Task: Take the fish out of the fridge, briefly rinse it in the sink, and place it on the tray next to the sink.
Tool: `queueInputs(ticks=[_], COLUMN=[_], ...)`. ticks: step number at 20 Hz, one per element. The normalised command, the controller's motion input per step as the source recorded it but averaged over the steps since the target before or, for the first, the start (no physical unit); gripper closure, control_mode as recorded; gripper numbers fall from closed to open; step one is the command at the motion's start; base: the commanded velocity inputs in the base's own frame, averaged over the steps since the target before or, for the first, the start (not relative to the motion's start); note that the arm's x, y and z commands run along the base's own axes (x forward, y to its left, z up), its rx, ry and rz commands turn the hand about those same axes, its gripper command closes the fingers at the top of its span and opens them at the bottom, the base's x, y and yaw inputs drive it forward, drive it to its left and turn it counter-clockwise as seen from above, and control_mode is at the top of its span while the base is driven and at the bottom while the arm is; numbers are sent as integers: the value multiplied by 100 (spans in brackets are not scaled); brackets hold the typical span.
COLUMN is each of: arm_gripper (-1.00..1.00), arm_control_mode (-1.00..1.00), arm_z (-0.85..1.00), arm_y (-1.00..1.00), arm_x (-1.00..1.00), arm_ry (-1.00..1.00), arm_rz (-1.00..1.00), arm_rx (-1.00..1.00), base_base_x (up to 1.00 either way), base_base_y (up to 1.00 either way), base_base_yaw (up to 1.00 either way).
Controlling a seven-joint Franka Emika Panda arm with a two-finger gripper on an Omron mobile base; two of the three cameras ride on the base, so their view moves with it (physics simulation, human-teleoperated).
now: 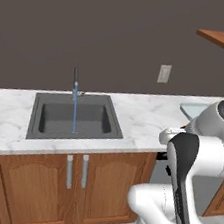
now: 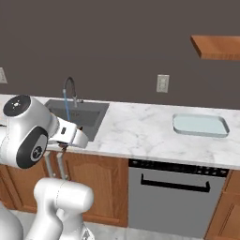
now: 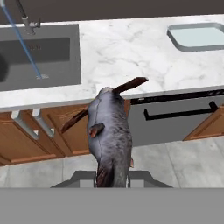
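The two-finger gripper (image 3: 112,177) is clamping the tail end of a grey, plump fish with reddish-brown fins (image 3: 109,135), and the fingertips themselves are showing at the bottom of the hand view. The fish is hanging out in front of the counter edge, over the wooden cabinet doors (image 3: 52,135), between the sink and the tray and not touching either. In both base views the white arm is hiding the fish. A thin blue stream of water (image 1: 75,109) is running from the slim dark faucet (image 1: 76,78) into the dark grey squarish sink (image 1: 73,116). The pale blue-grey rectangular tray (image 2: 200,125) is lying on the white marble counter (image 2: 136,126) well to the sink's right; in the left base view the arm is covering most of it.
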Motion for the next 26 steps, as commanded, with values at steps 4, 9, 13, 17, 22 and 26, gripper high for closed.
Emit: queueInputs(ticks=[4,9,13,17,22,26], arm_gripper=[100,100,100,100,100,100], arm_control_mode=[100,100,100,100,-100,-100], arm_z=[0,0,0,0,0,0], arm_y=[0,0,0,0,0,4], arm_x=[0,0,0,0,18,78], arm_ry=[0,0,0,0,2,17], arm_rz=[0,0,0,0,1,10], arm_rx=[0,0,0,0,1,7], base_base_x=[18,33,77,87,26,0], base_base_y=[0,-1,-7,-17,0,0], base_base_yaw=[0,0,0,0,0,0])
